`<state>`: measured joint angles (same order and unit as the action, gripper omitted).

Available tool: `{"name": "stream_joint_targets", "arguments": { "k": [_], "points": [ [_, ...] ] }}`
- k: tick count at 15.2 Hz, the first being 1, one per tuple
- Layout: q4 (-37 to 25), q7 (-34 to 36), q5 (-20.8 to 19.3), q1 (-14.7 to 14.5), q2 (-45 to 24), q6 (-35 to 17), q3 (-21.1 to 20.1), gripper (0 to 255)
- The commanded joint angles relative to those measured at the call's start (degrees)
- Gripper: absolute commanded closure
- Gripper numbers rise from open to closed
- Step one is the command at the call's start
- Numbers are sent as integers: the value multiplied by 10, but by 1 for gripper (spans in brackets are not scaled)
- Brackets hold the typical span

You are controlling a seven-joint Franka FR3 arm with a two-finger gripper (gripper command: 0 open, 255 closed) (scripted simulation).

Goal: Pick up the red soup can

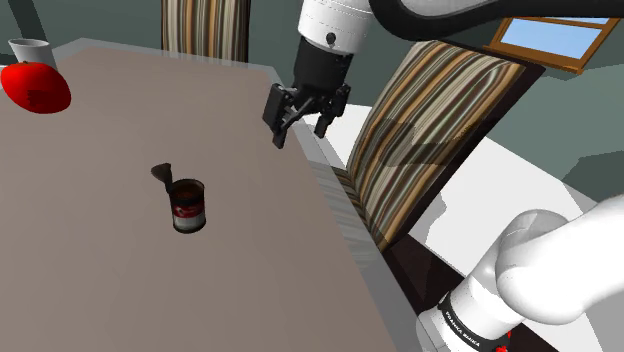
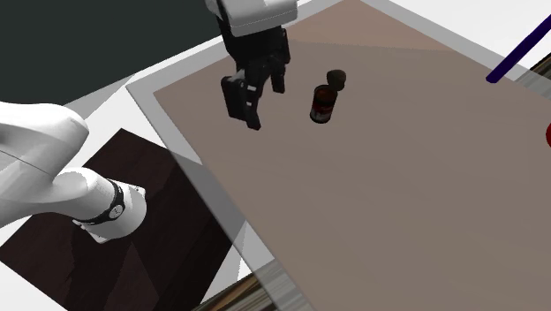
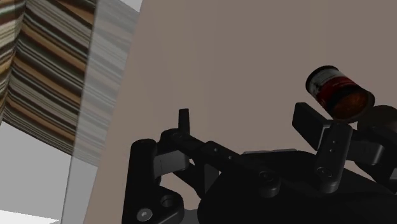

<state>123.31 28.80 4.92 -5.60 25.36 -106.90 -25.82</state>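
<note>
The soup can (image 1: 188, 206) stands upright on the brown table (image 1: 120, 280); it is dark red with a white band and its top looks open. My black gripper (image 1: 300, 133) hangs in the air above the table's edge, up and to the right of the can in the shoulder view, well apart from it. Its fingers are open with nothing between them. In the second exterior view the gripper (image 2: 260, 104) is left of the can (image 2: 323, 103). In the wrist view the can (image 3: 338, 93) lies beyond one finger of the gripper (image 3: 248, 121).
A small dark funnel-shaped object (image 1: 163, 173) sits just behind the can. A red rounded object (image 1: 35, 87) and a white cup (image 1: 28, 48) are at the table's far left corner. Striped chairs (image 1: 440, 130) (image 1: 205, 25) stand along the table's edges.
</note>
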Motion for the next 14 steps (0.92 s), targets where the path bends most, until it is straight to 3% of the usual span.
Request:
{"name": "stream_joint_targets", "arguments": {
  "k": [1,5,9,13,14],
  "points": [
    [-22,28,-15,2,-39,-16,-30,0],
    [-72,89,-62,5,-117,-34,-87,0],
    [-135,161,-134,-1,-212,-38,-139,0],
    [-213,237,-227,-31,-321,-21,-173,0],
    [-217,240,-231,-36,-326,-20,-171,0]
  ]
}}
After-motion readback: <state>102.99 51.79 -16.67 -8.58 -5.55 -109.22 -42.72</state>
